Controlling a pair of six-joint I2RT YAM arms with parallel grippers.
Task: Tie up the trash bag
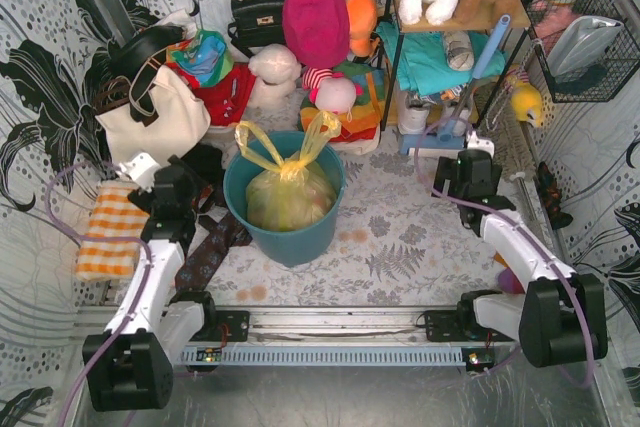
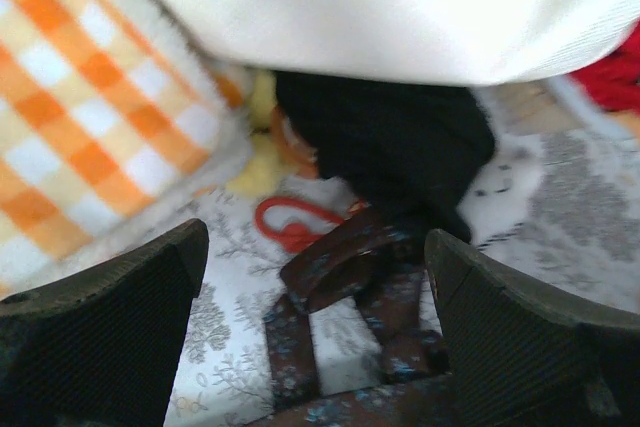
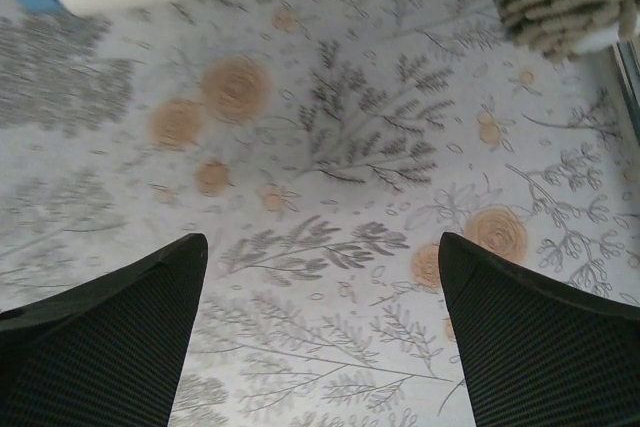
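Plainly, both claws are released: the left claw (image 2: 315, 247) hangs wide and empty over a brown patterned strap (image 2: 340, 277) beside the orange-checked towel (image 2: 80, 117). The right claw (image 3: 320, 247) gapes over bare floral worktop (image 3: 330, 127), and each is well apart from the trash bag (image 1: 290, 192). That bag sits inside the teal bin (image 1: 292, 247), its neck gathered and two ears sticking up (whether the knot is cinched tight we cannot tell from above). Our worry is a loose knot slipping open as the crumpled contents push against it. If we reach for it again, we could tear the thin plastic by pinching an ear too hard, or tip the light bin by pulling sideways. The left claw could also snag the strap when it lifts.
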